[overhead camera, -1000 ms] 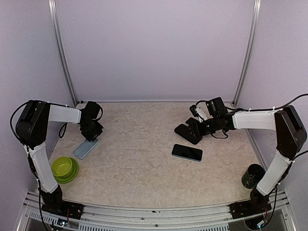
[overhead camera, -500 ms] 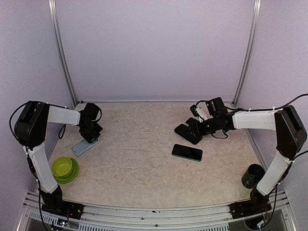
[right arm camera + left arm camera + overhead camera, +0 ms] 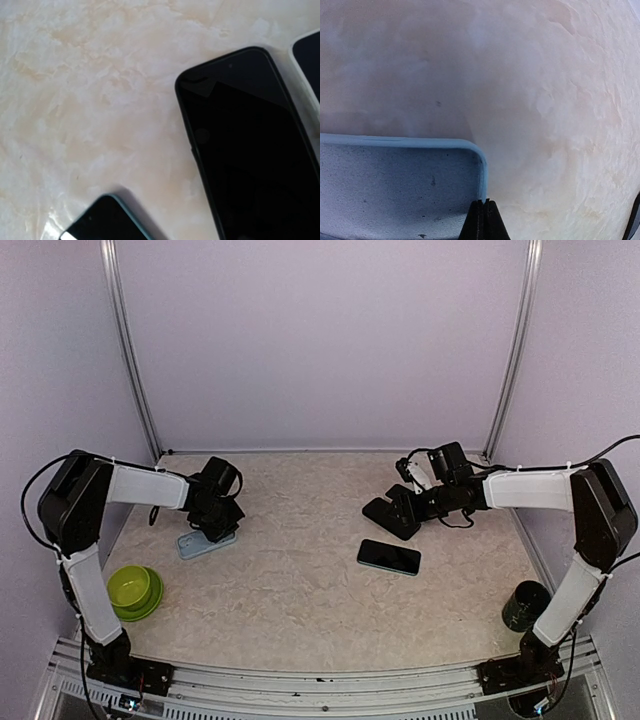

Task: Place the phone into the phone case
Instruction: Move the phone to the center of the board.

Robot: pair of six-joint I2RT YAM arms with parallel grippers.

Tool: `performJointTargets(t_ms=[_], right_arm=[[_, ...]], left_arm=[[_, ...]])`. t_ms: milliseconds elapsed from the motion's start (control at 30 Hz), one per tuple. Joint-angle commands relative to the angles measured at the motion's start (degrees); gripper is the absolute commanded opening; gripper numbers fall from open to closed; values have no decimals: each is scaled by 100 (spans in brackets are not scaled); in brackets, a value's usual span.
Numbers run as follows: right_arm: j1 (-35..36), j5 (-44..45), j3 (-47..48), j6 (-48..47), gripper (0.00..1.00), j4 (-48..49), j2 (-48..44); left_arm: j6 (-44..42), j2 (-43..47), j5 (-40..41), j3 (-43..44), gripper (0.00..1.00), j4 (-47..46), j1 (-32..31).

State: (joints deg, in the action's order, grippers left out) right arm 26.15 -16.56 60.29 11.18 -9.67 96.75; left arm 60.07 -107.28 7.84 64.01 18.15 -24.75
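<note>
Where left tool (image 3: 482, 222) clamps case (image 3: 395, 190), phone (image 3: 389, 556) well apart, rightward

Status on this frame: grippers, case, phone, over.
Left gripper: jaws shut on blue case rim. Right gripper: by black slab, jaws open, how far unreadable. Phone flat mid-table, uncased. Nothing between case and phone.

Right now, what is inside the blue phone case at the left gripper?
Nothing in the corner shown: the blue phone case shows only its speckled inner surface. The left gripper covers part of it from above, so the rest is unseen.
</note>
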Motion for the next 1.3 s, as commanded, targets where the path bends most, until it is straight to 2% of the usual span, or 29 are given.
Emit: performJointTargets(t_ms=[0, 333, 633, 833, 1000, 1267], right_arm=[[65, 82, 85, -28, 66, -14, -203], [65, 118, 36, -55, 66, -43, -268], [86, -165, 40, -295, 67, -217, -362], [419, -192, -82, -993, 68, -209, -284], [631, -697, -86, -1670, 68, -84, -51], [704, -545, -565, -2429, 68, 365, -40]], left_arm=[[-200, 49, -62, 251, 0, -188, -352], [-973, -184, -164, 551, 0, -492, -1145], [-1671, -328, -387, 732, 0, -320, -1669], [-1937, -245, -530, 706, 0, -191, -1858], [-2012, -147, -607, 527, 0, -202, -1928], [-2019, -94, -757, 216, 0, -375, -1941]])
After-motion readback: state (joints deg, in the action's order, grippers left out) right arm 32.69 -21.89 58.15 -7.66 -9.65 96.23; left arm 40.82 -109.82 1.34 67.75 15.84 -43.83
